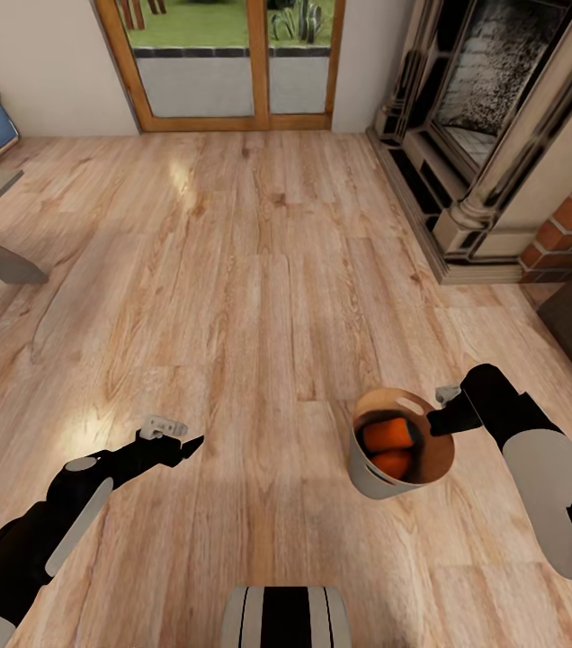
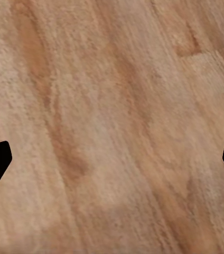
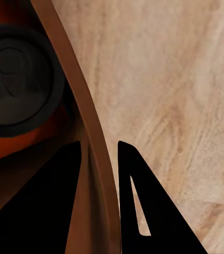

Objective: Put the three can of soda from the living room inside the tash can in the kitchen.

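1. The right gripper (image 3: pixel 99 153) has its fingers closed narrow on the rim of the small round pale grey tapered bucket with a glossy copper-brown inside (image 1: pixel 367 477): one finger inside the wall, one outside.
2. The bucket hangs above the light wood floor (image 1: pixel 259 270), directly ahead of the right fingers, with its open mouth tilted toward the head camera.
3. Two orange soda cans with dark grey ends (image 1: pixel 387 435) lie inside the bucket. A third cannot be confirmed.
4. In the right wrist view, one can end (image 3: pixel 17 76) sits just beside the inner wall.
5. The left gripper (image 1: pixel 183 443) is empty, fingers spread wide, well apart from the bucket.
6. The wood-framed glass doors (image 1: pixel 232 63) and the brick and stone fireplace (image 1: pixel 502 135) indicate the living room. Judgement: transport to the kitchen remains.
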`<state>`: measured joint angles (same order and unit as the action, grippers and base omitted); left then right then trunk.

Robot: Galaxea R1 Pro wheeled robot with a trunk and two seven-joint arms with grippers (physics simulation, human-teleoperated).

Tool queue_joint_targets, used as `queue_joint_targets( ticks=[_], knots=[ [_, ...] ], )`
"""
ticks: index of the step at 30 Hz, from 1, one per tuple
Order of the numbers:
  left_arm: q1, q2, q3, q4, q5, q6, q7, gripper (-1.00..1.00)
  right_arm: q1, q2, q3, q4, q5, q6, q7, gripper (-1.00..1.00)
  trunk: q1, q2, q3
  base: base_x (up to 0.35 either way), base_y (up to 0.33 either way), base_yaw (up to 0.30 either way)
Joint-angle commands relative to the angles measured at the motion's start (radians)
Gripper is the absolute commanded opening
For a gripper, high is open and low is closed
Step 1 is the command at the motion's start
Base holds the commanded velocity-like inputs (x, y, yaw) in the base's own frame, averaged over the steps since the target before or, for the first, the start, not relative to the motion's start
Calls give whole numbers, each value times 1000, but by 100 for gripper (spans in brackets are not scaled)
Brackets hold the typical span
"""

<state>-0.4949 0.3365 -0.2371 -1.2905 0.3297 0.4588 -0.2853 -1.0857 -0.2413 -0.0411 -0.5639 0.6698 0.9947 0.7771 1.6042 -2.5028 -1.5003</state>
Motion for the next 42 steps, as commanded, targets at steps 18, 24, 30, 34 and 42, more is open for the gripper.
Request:
queue_joint_targets(
  ticks=[18,24,30,34,42],
  knots=[
    [-1,0,-1,0,0,0,0,100,1,12,-5,14,14,-18,2,100,1,0,0,0,0,0],
    [-1,0,0,0,0,0,0,100,1,12,-5,14,15,-18,2,100,1,0,0,0,0,0],
    [-1,0,0,1,0,0,0,100,1,12,-5,13,16,-18,2,100,1,0,0,0,0,0],
    [-1,0,-1,1,0,0,0,100,1,11,-5,13,16,-18,2,100,1,0,0,0,0,0],
    [-1,0,0,2,0,0,1,100,1,11,-5,13,16,-18,2,100,1,0,0,0,0,0]
  ],
)
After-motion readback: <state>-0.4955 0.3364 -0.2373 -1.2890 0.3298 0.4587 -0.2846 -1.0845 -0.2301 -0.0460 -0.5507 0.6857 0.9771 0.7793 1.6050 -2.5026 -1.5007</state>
